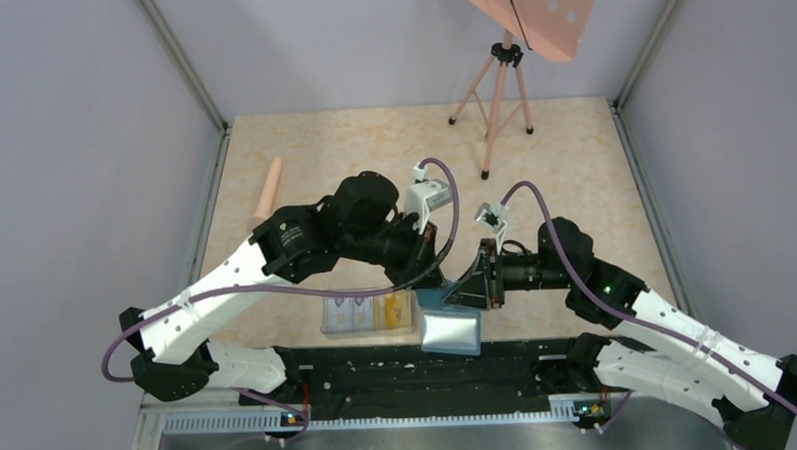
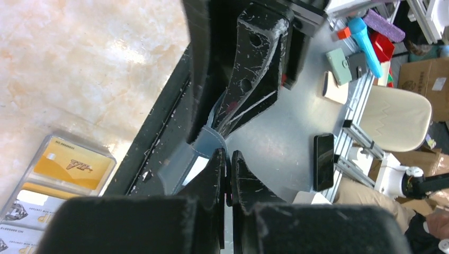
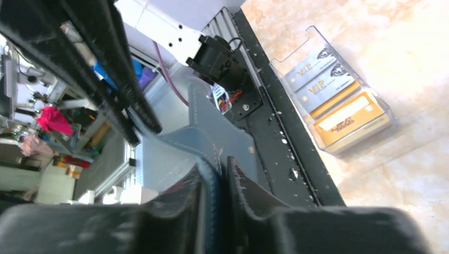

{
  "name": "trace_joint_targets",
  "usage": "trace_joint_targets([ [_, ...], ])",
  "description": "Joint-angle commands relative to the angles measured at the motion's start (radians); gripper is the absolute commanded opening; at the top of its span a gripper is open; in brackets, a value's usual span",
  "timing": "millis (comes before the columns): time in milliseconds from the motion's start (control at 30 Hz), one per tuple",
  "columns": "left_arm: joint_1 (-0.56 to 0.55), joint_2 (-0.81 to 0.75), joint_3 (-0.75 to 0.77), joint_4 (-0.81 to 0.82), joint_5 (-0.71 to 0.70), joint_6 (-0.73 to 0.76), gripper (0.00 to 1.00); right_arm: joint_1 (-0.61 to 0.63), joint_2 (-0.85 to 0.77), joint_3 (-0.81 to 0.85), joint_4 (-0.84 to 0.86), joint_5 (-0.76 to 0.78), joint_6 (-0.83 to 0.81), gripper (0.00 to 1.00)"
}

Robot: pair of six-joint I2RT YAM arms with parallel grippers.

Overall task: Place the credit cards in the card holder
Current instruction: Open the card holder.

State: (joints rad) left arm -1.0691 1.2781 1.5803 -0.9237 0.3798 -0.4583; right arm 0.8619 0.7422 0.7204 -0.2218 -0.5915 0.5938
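The teal card holder [image 1: 450, 331] hangs over the table's near edge, held up between both grippers. My left gripper [image 1: 434, 276] is shut on a thin edge of the card holder [image 2: 182, 164], its fingertips [image 2: 218, 159] pressed together there. My right gripper [image 3: 221, 161] is shut on the stitched edge of the card holder [image 3: 212, 132] from the other side. The credit cards lie in a clear plastic box [image 1: 368, 313] just left of the holder: a yellow-orange card [image 2: 74, 164] [image 3: 349, 116] and pale ones [image 2: 26, 211] [image 3: 317, 74]. No card is in either gripper.
A black rail [image 1: 420, 369] runs along the near edge under the card holder. A peach-coloured rod [image 1: 268, 195] lies at the far left of the table. A tripod [image 1: 495, 102] stands at the back, with a pink board above it.
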Motion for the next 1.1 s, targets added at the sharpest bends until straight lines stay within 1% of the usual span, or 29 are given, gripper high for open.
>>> trace_joint_targets([
  [0,0.013,-0.049,-0.008,0.086,-0.03,-0.032,0.04,0.016,-0.008,0.025,-0.048,0.107,-0.011,0.03],
  [33,0.015,-0.055,-0.018,0.084,-0.054,-0.042,0.2,0.016,-0.011,0.026,-0.052,0.127,-0.006,0.0],
  [67,0.017,-0.063,-0.036,0.082,-0.09,-0.055,0.34,0.016,-0.013,0.028,-0.062,0.153,0.001,0.0],
  [100,0.023,-0.076,-0.059,0.082,-0.133,-0.073,0.47,0.016,-0.016,0.026,-0.07,0.175,0.009,0.0],
  [133,0.027,-0.091,-0.088,0.08,-0.171,-0.099,0.57,0.016,-0.019,0.023,-0.068,0.189,0.019,0.0],
  [167,0.035,-0.109,-0.124,0.085,-0.207,-0.123,0.64,0.016,-0.022,0.021,-0.073,0.213,0.033,0.0],
  [200,0.043,-0.13,-0.159,0.086,-0.237,-0.154,0.69,0.016,-0.025,0.018,-0.082,0.244,0.048,0.0],
  [267,0.064,-0.175,-0.238,0.094,-0.282,-0.225,0.74,0.015,-0.027,0.007,-0.099,0.29,0.074,0.0],
  [367,0.104,-0.258,-0.387,0.105,-0.319,-0.317,0.79,0.0,-0.026,-0.015,-0.106,0.314,0.109,0.0],
  [433,0.133,-0.3,-0.471,0.11,-0.315,-0.361,0.83,-0.027,-0.023,-0.033,-0.1,0.289,0.134,0.0],
  [500,0.159,-0.332,-0.544,0.11,-0.285,-0.393,0.84,-0.068,-0.019,-0.056,-0.081,0.239,0.155,0.0],
  [600,0.174,-0.359,-0.638,0.145,-0.242,-0.43,0.85,-0.145,-0.011,-0.103,0.001,0.087,0.206,0.0],
  [700,0.175,-0.362,-0.713,0.213,-0.193,-0.464,0.83,-0.198,-0.005,-0.152,0.125,-0.017,0.285,0.0],
  [767,0.175,-0.351,-0.747,0.246,-0.177,-0.482,0.81,-0.208,-0.002,-0.171,0.182,-0.052,0.321,0.0],
  [967,0.175,-0.268,-0.78,0.351,-0.081,-0.507,0.75,-0.209,0.003,-0.195,0.215,-0.063,0.349,0.0],
  [1067,0.17,-0.199,-0.766,0.365,-0.041,-0.498,0.67,-0.21,0.007,-0.199,0.214,-0.059,0.35,0.0],
])
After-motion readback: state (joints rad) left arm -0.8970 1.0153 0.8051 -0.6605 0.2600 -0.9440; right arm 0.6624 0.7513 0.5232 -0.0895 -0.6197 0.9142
